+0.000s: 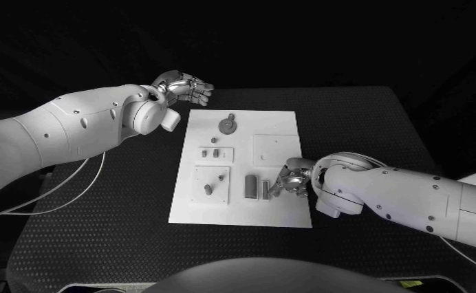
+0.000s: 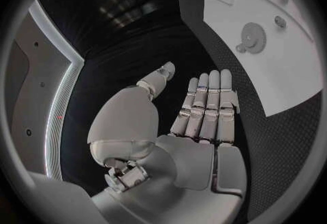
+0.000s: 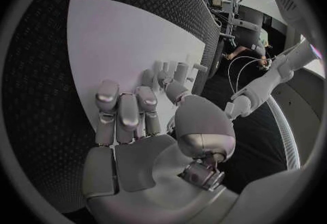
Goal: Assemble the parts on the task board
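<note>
On the task board (image 1: 283,210), right hand (image 1: 291,179) touching upright parts (image 3: 169,70), grip unclear, left hand (image 2: 204,120) flat, empty.

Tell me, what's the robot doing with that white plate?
It's putting small parts together on the task board. Its right hand is down at the board's near right part, fingers at the upright grey pieces there; whether it grips one is unclear. Its left hand hovers open off the board's far left corner, holding nothing. A gear sits near the far edge.

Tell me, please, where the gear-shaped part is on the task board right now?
In the head view, the gear-shaped part lies near the task board's far edge, toward the robot's left, close to the left hand.
</note>
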Controlling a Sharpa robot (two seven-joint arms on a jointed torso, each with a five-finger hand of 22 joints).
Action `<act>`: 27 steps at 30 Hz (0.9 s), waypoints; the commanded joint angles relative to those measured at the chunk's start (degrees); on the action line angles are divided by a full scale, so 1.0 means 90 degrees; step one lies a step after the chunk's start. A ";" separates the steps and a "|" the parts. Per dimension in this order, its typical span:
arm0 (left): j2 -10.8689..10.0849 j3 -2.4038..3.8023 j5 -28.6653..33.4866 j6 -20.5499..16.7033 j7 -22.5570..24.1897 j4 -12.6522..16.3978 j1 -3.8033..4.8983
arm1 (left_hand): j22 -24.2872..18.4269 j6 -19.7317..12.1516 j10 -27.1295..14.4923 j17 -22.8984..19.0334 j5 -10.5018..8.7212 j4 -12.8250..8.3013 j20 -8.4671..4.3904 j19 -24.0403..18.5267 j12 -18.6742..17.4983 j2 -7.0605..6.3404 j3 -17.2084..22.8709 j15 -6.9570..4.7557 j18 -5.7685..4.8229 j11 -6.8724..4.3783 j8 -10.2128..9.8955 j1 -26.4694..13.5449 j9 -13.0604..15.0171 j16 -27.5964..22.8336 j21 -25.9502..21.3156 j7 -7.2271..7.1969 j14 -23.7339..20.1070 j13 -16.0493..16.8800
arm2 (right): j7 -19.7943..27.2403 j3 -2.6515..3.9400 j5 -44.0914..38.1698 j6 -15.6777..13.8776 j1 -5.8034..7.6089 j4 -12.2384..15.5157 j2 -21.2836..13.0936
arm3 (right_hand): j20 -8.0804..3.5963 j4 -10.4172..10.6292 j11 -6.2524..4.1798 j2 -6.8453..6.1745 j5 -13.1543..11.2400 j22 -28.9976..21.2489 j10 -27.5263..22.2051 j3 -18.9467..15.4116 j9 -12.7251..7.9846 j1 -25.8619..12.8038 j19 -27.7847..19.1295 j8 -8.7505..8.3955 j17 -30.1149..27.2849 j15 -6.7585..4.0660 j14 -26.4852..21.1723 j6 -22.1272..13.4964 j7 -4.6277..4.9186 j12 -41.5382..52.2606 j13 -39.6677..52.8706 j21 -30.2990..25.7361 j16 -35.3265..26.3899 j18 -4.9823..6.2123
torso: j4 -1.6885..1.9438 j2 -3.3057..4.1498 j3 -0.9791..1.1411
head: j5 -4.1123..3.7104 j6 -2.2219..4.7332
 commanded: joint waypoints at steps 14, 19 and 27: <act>0.0095 0.0003 0.0323 0.0012 0.0212 -0.0041 0.0004 | 0.0015 0.0078 0.0057 0.0033 0.0003 0.0032 -0.0002 -0.0032 0.0094 0.0046 0.0004 -0.0002 0.0067 -0.0034 0.0109 -0.0049 0.0011 -0.0054 -0.0012 -0.0069 0.0067 0.0005 | 0.2871 0.0549 0.1892 -0.0008 0.0324 -0.1757 0.0128 | 0.0001 0.0020 0.0125 -0.0637 -0.0018 -0.0069 -0.0354 0.0000 -0.0017 -0.0083 -0.0130 -0.0157 -0.0581 0.0057 -0.0415 -0.0346 0.0166 -0.0337 -0.0292 -0.0082 -0.0142 0.0504 | -0.0087 -0.0191 -0.0037 | -0.0046 0.0570; 0.0088 0.0005 0.0384 0.0003 0.0297 -0.0079 0.0011 | 0.0025 0.0224 0.0191 0.0067 0.0003 0.0015 -0.0028 0.0017 0.0169 0.0101 0.0024 -0.0057 0.0069 -0.0095 0.0183 -0.0017 0.0022 -0.0045 0.0008 -0.0155 0.0142 0.0022 | 0.3495 0.0756 0.2811 -0.0203 0.0467 -0.2638 0.0351 | 0.0166 0.0004 0.0280 -0.0520 -0.0020 -0.0219 -0.0800 0.0096 0.0047 0.0302 -0.0646 -0.0290 -0.0888 0.0221 -0.0890 -0.0767 0.0338 -0.0893 -0.0625 -0.0500 -0.0713 0.0451 | -0.0113 -0.0341 -0.0037 | -0.0021 0.0770; 0.0260 0.0008 0.0608 0.0166 0.0451 -0.0318 0.0013 | 0.0027 0.0260 0.0257 0.0077 0.0003 0.0005 -0.0059 -0.0005 0.0161 0.0137 0.0028 -0.0121 0.0023 -0.0120 0.0186 -0.0022 -0.0002 -0.0063 -0.0006 -0.0217 0.0219 0.0008 | 0.4243 0.1041 0.3844 -0.0084 0.0513 -0.3854 0.0858 | 0.0927 0.0032 0.0790 -0.0445 0.0002 -0.1181 -0.2290 0.0293 0.0079 0.0257 -0.2603 -0.0440 -0.2246 0.1015 -0.2688 -0.1194 0.0642 -0.3491 -0.2523 -0.2484 -0.3347 -0.0040 | -0.0152 -0.0541 -0.0028 | -0.0019 0.1118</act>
